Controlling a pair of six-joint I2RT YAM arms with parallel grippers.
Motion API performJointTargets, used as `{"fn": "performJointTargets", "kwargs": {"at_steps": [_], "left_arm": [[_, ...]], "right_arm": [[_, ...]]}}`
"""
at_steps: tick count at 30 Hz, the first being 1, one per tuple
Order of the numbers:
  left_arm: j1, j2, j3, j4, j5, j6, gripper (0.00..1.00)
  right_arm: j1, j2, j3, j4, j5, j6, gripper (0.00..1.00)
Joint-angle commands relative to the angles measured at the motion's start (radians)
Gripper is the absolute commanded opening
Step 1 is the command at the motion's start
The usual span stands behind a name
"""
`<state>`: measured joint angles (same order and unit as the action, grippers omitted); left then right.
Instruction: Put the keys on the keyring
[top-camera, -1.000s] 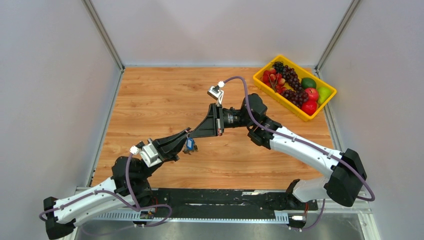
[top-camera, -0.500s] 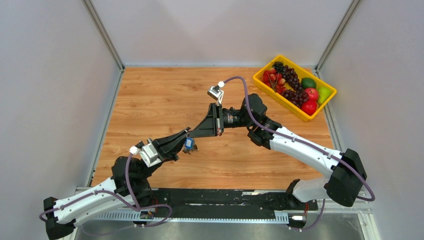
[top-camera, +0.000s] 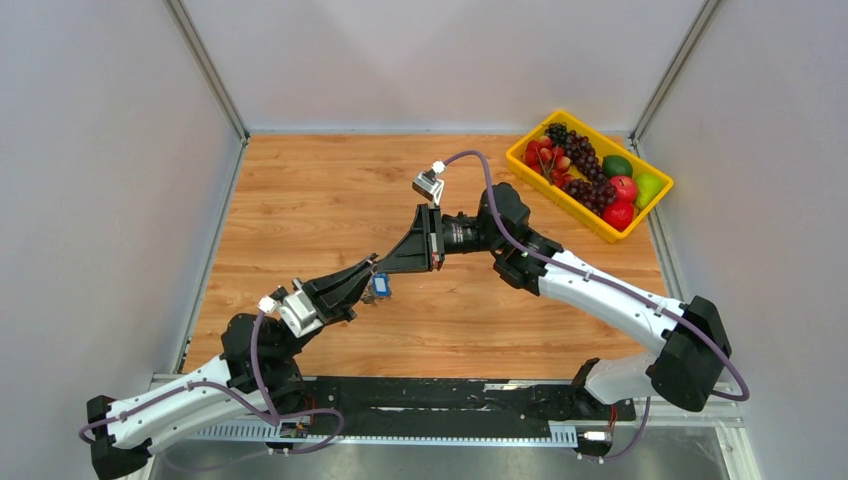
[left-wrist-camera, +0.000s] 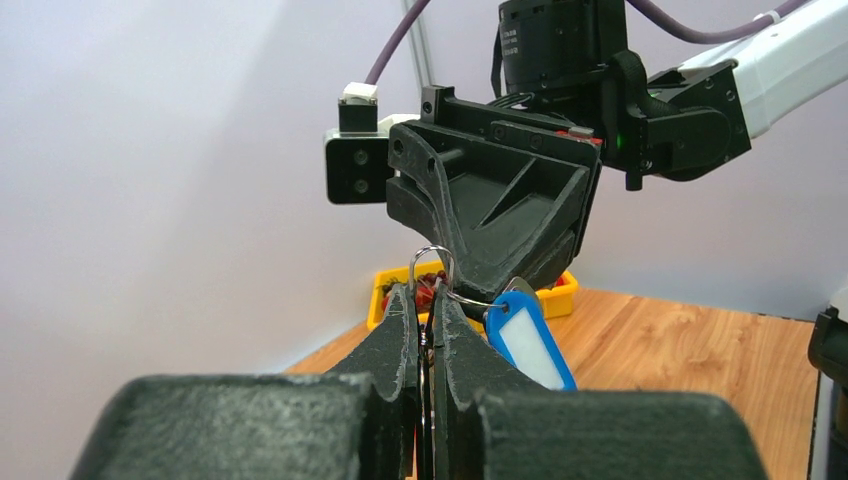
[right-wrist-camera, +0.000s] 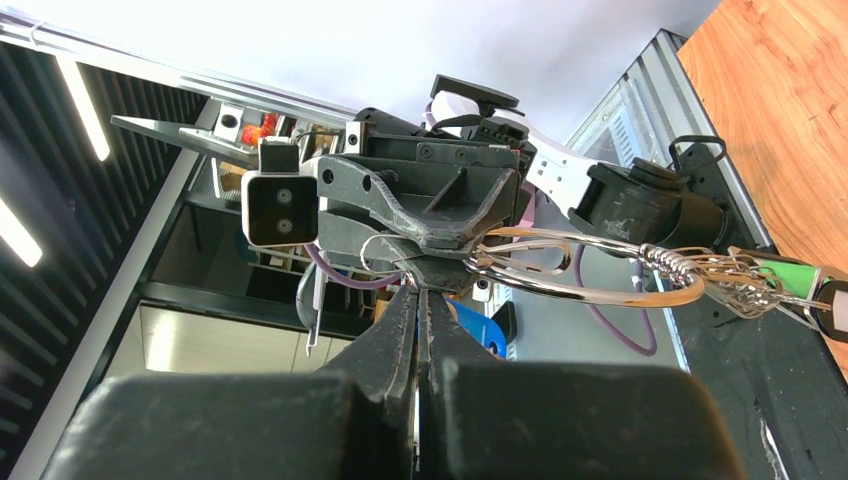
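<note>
Wood-grain desk, grey panels on three sides. Work goes on in the air above the middle of the desk, a little left of centre.

Keyring: thin silver wire loop, off the desk. One end sits right at the tips of the right jaws. The rest trails away, with the keys bunched at its other end, a green tag and a black one among them.

Right jaws closed to a slit; cannot tell whether they bite the ring wire itself. Left jaws narrow, pinching a small wire loop that pokes above their tips. A blue-tagged key dangles just beside them, seemingly hung from that loop.

Handling, my guess: ring light, stiff, springy and slick, likely to twist or slip in a flat pinch. Best gripped across the wire close to the split, so the coil can be pried open. Keys loose and apt to swing; take one by its metal head, not the plastic tag.

Room: left arm and right arm meet nose to nose, jaw tips almost touching, so little slack between them. Bare desk below on every side. Yellow tray of fruit at far right, well apart. Near edge taken by the arm bases.
</note>
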<state>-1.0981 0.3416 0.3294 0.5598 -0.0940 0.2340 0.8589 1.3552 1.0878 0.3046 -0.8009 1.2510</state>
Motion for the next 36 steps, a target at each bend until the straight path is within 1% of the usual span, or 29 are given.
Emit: {"fn": "performJointTargets", "kwargs": {"at_steps": [1,16,27,36], "left_arm": [[-0.026,0.016,0.024,-0.010,0.154,0.018,0.01],[-0.066,0.052,0.049,-0.098,0.118,0.097,0.01],[-0.100,0.064,0.050,-0.129,0.119,0.097,0.01],[-0.115,0.087,0.052,-0.152,0.097,0.099,0.01]], "right_arm": [[-0.013,0.029,0.048,-0.050,0.131,-0.001,0.00],[-0.061,0.032,0.055,-0.108,0.108,-0.005,0.00],[-0.090,0.033,0.072,-0.079,0.093,-0.014,0.00],[-0.093,0.028,0.124,-0.040,0.078,-0.008,0.00]]}}
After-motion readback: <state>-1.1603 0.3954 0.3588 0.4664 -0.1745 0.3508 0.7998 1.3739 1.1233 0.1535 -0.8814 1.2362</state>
